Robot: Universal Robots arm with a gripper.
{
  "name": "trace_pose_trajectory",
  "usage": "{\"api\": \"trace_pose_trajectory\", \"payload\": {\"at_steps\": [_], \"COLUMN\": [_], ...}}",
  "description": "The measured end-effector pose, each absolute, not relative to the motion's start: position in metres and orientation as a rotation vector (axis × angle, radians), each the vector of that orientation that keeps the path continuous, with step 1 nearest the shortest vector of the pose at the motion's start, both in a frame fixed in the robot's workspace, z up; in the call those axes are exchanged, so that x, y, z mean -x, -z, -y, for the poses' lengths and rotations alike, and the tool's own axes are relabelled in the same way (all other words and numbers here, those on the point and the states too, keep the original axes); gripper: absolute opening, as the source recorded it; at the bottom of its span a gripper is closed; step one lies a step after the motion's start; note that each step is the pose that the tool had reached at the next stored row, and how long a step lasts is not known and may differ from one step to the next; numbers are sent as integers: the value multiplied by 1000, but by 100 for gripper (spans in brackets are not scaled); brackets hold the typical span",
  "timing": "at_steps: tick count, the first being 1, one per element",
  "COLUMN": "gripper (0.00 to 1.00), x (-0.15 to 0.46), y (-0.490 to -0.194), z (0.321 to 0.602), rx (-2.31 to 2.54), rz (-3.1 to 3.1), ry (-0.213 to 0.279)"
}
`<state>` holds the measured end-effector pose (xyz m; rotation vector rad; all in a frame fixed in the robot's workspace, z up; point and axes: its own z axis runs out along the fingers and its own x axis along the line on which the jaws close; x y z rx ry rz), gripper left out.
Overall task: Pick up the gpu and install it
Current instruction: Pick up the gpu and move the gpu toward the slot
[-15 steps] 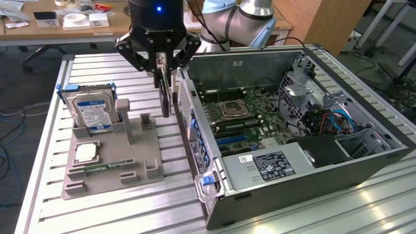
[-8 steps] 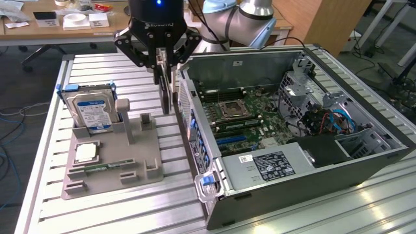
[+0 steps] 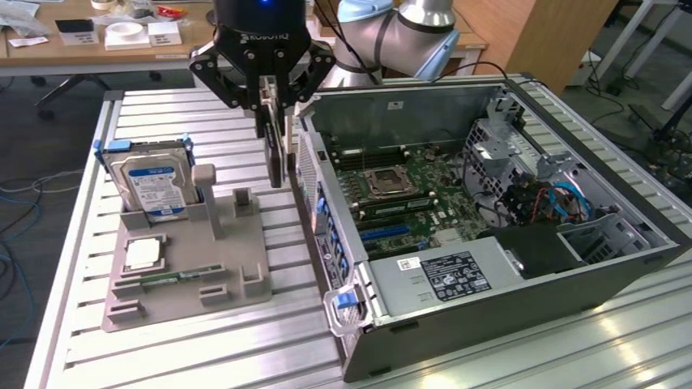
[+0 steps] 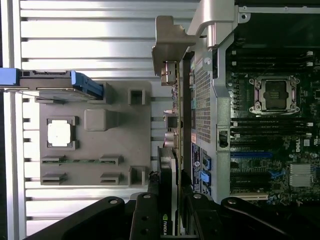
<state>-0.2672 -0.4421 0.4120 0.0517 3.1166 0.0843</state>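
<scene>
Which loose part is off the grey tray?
The gpu, held on edge in the gripper beside the case. The hard drive stands in the tray; the CPU and memory stick lie in it.

Blue-labelled hard drive (image 3: 151,182) upright in grey tray (image 3: 232,263); square processor chip (image 3: 143,254) flat in it

Exterior view high, oblique; wrist view straight down, close; shared: gray holder tray (image 3: 232,251) (image 4: 115,145) and open computer case (image 3: 487,324) (image 4: 222,100).

Gpu (image 3: 277,158) top hidden inside gripper (image 3: 271,109); arm (image 3: 400,32) cut off at top edge; drive (image 3: 157,182) label text too small to read; case (image 4: 220,90) runs past wrist view's edge.
</scene>
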Motion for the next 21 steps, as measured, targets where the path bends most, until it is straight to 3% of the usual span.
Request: {"api": "trace_pose_trajectory", "payload": {"at_steps": [21], "gripper": [27], "x": [226], "y": [-412], "z": [442], "rx": [-52], "rz": [-3117], "ry": [-89]}}
